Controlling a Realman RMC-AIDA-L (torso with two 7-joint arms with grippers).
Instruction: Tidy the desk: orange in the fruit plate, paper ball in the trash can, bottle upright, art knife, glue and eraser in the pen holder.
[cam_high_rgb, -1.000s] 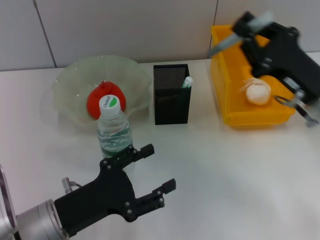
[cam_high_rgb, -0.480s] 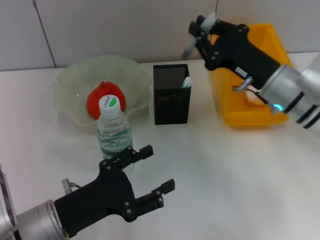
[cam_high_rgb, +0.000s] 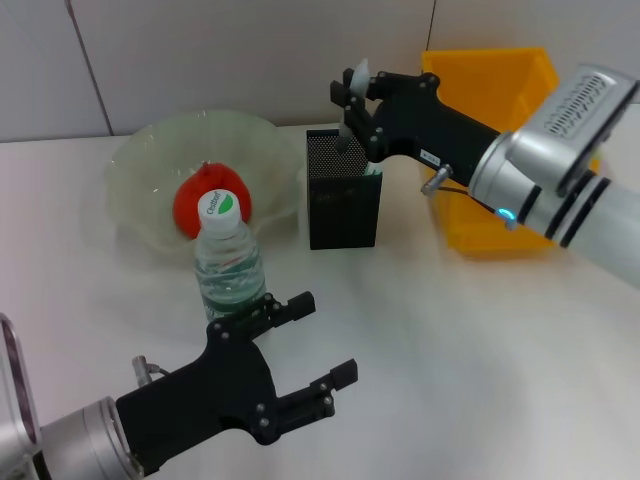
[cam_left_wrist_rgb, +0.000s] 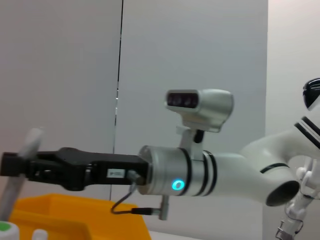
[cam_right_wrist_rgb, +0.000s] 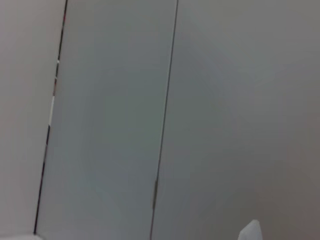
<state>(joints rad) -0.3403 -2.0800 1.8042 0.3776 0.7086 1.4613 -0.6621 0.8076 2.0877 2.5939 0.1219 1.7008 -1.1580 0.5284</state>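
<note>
Head view: left gripper (cam_high_rgb: 300, 345) low at the table's (cam_high_rgb: 480, 360) near edge, left side, jaws apart, holding nothing, hovering just in front of the bottle (cam_high_rgb: 227, 258). Bottle upright, white-green cap on, standing just in front of the bowl (cam_high_rgb: 140, 175). Bowl sits toward the back left of the table, orange (cam_high_rgb: 190, 200) inside it, partly hidden behind the bottle's cap. Pen holder (cam_high_rgb: 343, 190), black mesh, just right of the bowl at the back centre; a white-green glue stick (cam_high_rgb: 372, 172) pokes up at its right inner wall. Right gripper (cam_high_rgb: 352, 100) directly above the holder, jaws clamped on a pale slim knife (cam_high_rgb: 352, 122), tilted, lower end at the holder's rim. Yellow bin (cam_high_rgb: 500, 90) at the back right edge, mostly covered by the right arm; inside not visible.

Left wrist view: right gripper (cam_left_wrist_rgb: 12, 165) seen from the side, shut on the knife (cam_left_wrist_rgb: 17, 177), above the bin (cam_left_wrist_rgb: 75, 220); glue cap (cam_left_wrist_rgb: 5, 229) below it.

Right wrist view: only wall panels and a pale tip, cannot tell what.
</note>
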